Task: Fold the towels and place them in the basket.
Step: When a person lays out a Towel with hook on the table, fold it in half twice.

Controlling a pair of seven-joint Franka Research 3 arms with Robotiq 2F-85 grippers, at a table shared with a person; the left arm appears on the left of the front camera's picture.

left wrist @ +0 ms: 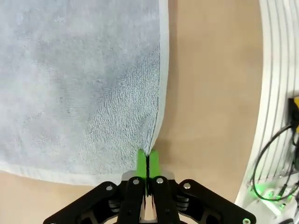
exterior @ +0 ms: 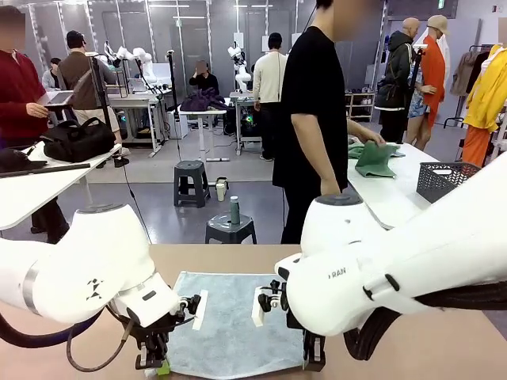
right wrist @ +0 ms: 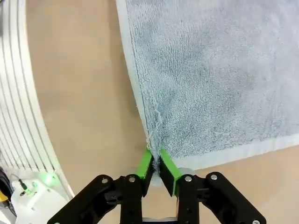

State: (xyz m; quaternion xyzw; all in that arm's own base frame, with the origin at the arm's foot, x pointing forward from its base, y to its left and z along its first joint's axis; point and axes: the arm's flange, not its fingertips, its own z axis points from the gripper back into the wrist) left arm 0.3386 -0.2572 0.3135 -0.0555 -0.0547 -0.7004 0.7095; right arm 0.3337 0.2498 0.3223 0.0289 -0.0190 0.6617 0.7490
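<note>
Both arms come in low over the tan table [exterior: 444,348], the left arm [exterior: 79,265] from the lower left of the frame and the right arm [exterior: 412,261] from the lower right. Their wrists are turned down so the fingers point at the tabletop.

The grey-blue towel [exterior: 230,324] lies spread flat at the lower centre of the front view. The left gripper [left wrist: 147,163] has its green pads pressed together on the towel's side hem near a corner. The right gripper [right wrist: 154,165] pinches the opposite hem the same way (a small ridge of cloth rises at its tips).

The right arm's casing reads "FRAN", with the rest turned away.

The wrist views give the pinched hems close up. The front view takes in the dark basket [exterior: 446,179] at the right edge, on a white table [exterior: 388,198]. A green towel [exterior: 375,161] lies there too, under a person's hand [exterior: 369,142].
</note>
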